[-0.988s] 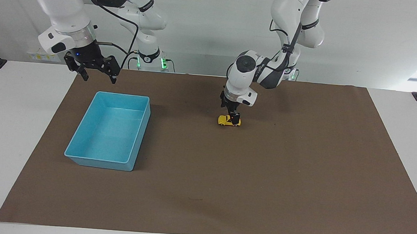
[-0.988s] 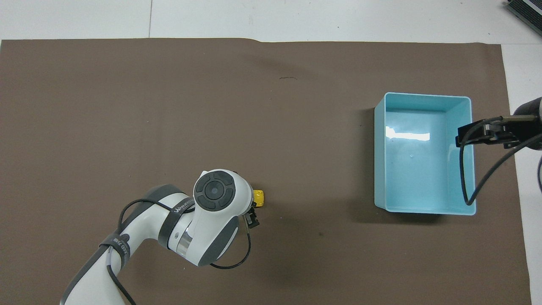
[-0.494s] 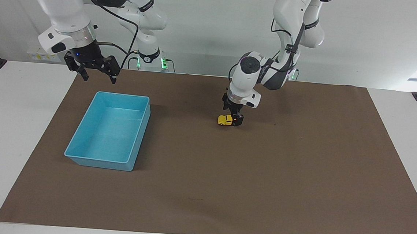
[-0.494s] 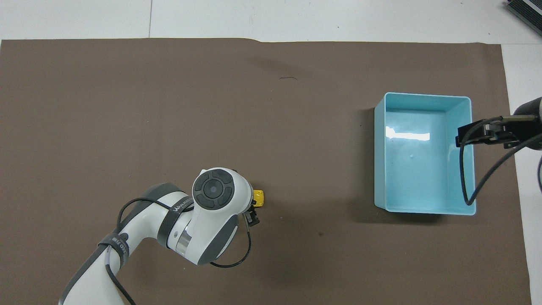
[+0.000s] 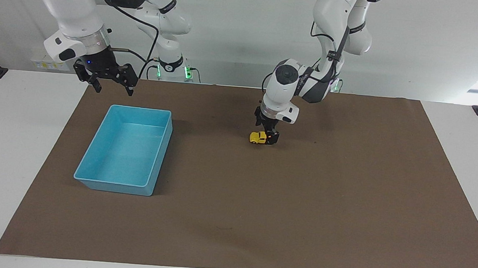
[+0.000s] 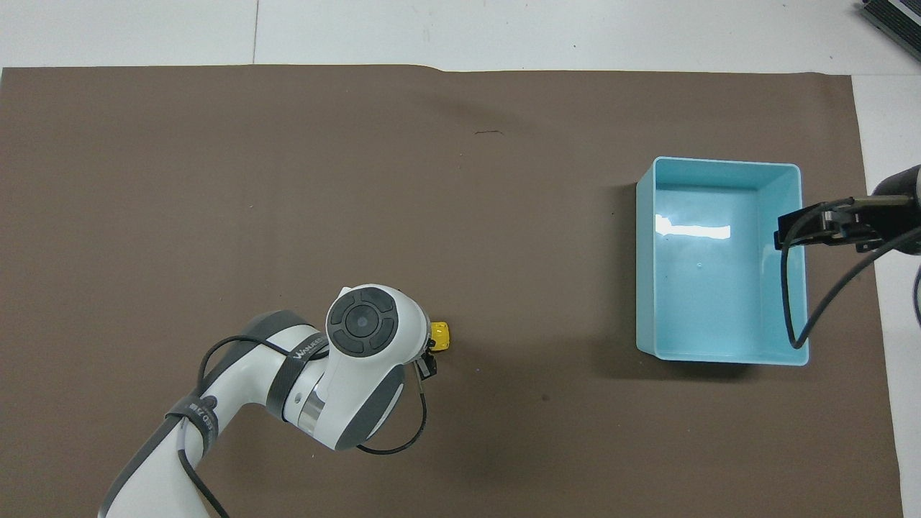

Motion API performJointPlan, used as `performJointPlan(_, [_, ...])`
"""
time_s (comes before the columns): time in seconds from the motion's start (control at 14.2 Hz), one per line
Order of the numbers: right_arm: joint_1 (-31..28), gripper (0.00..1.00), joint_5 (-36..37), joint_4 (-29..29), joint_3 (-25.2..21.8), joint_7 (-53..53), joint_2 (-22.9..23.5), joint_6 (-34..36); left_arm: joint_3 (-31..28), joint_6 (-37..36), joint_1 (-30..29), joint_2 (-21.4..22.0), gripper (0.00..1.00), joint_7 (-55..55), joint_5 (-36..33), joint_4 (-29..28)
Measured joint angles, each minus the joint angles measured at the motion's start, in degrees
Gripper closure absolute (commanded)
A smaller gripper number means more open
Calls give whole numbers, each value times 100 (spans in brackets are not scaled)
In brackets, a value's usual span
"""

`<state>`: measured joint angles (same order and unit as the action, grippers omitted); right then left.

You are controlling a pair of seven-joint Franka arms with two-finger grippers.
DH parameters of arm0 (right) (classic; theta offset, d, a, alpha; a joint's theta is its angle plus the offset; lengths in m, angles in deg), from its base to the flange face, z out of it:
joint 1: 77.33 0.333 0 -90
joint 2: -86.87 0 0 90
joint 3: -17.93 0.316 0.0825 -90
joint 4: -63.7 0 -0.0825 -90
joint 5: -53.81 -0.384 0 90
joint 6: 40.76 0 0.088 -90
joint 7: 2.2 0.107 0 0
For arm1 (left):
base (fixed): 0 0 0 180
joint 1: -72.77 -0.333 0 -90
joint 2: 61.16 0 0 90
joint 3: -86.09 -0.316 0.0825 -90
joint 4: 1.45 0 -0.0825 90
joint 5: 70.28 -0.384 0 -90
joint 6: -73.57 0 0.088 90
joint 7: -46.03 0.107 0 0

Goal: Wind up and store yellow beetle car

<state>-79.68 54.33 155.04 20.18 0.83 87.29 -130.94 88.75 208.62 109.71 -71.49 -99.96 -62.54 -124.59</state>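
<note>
Since a moment ago, the left gripper [image 5: 268,137] has squeezed its two fingers together on the back end of the yellow beetle car [image 5: 258,138], and the white arm above it has leaned a little toward its own end of the table. The car has hardly moved. It sits with its wheels on the brown mat [image 5: 343,200], about in the middle between the two short edges and closer to the edge where the robots stand. From above, most of the car hides under the arm and only its yellow nose [image 6: 439,336] peeks out.

The right gripper [image 5: 108,79] waits with its fingers wide apart, up in the air over the outer edge of the light blue bin [image 5: 94,164]. The bin has nothing in it and sits well apart from the car, toward the right arm's end of the mat.

What could go wrong? The car is tiny and round, and the fingers only pinch one end. It could pop out or twist sideways when it gets pulled back to wind it. If the fingers press down too hard, the wheels may skid on the mat and not turn, so the car would not wind up. It could also drop on the long trip to the bin.
</note>
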Motion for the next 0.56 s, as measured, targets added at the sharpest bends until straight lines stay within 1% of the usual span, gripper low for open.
performJointPlan(0.28, [0, 0, 0, 0, 0, 0, 0, 0, 2, -77, -154, 63, 95, -12, 3, -71])
performJointPlan(0.56, [0, 0, 0, 0, 0, 0, 0, 0, 1, -94, -391, 294, 95, 95, 2, -374])
